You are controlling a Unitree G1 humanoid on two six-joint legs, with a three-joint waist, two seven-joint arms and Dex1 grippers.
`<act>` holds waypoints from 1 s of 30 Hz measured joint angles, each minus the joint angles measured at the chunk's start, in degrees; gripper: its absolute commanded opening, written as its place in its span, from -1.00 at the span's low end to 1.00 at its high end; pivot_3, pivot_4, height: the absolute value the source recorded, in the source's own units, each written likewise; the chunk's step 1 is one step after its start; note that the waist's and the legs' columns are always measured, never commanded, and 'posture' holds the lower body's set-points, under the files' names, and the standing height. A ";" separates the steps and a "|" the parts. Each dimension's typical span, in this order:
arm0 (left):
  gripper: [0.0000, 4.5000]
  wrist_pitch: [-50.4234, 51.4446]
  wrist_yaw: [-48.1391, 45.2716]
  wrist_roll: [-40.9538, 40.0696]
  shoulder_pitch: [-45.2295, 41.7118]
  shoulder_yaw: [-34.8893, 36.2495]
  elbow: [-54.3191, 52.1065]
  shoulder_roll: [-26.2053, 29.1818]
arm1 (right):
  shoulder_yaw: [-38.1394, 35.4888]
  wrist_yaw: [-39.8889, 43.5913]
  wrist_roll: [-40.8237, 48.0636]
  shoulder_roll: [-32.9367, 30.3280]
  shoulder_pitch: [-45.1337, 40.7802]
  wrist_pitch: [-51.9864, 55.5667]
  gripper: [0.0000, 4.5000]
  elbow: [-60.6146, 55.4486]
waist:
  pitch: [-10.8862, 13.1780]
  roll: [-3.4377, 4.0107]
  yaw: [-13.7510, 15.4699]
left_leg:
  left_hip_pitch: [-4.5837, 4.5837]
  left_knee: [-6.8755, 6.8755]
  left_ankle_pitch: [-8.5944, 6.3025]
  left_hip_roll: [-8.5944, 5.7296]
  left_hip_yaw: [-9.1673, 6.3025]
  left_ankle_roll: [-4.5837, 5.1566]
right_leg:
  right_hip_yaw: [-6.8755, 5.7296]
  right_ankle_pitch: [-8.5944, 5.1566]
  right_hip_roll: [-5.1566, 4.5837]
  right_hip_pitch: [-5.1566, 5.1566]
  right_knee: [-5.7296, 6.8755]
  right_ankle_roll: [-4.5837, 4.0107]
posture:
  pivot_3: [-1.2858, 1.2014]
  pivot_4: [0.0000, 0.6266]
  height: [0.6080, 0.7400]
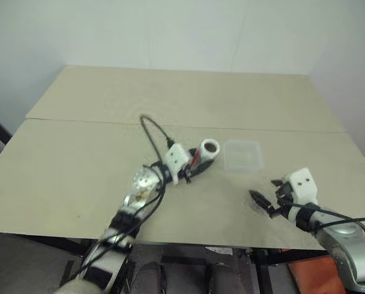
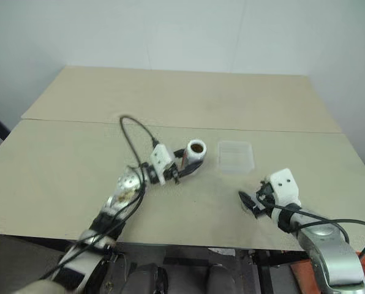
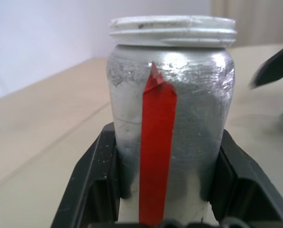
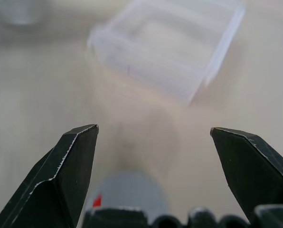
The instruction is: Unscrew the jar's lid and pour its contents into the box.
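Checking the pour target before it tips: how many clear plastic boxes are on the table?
1. The box sits on the table, just right of the open jar held by the left gripper.

Both arms are mostly silvery metal with black joints, and each wrist carries a chunky white block with a couple of small dark holes in its face, the left one (image 1: 177,162) and the right one (image 1: 304,184). A thin black cable (image 1: 153,131) loops up off the left arm before dropping back to its white block, and another black cable (image 1: 348,222) runs along the top of the smooth grey shell of the right arm. The fingers (image 4: 68,173) are matte black plastic wedges tapering to blunt tips, with pale scuffs along their edges.
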 measured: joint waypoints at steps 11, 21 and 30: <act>-0.12 -6.69 20.37 21.37 -28.90 -9.81 34.96 -4.63 | 0.55 -1.98 -1.09 3.88 -1.21 -2.09 0.98 -1.96 | 0.02 -0.04 0.10 | -0.37 0.00 0.02 -0.05 0.16 -0.02 | -0.08 0.04 -0.01 -0.14 -0.33 0.15 | 0.03 -0.52 1.00; -0.12 -6.44 57.50 61.35 -41.26 -44.91 43.51 -7.31 | -1.12 -3.68 -0.69 7.13 5.45 -3.16 0.98 -7.50 | 0.05 -0.08 0.89 | -0.47 0.00 -0.04 -0.05 0.16 0.07 | -0.07 0.02 -0.02 -0.27 -0.32 0.16 | 0.03 -0.52 1.00; -0.12 -1.55 69.47 75.33 -43.33 -56.66 45.04 -9.30 | -2.80 -6.25 0.79 9.85 8.98 -3.11 0.98 -12.15 | 0.06 -0.09 0.87 | -0.51 0.02 -0.05 0.00 0.13 0.09 | -0.04 0.02 -0.03 -0.38 -0.26 0.15 | 0.03 -0.52 1.00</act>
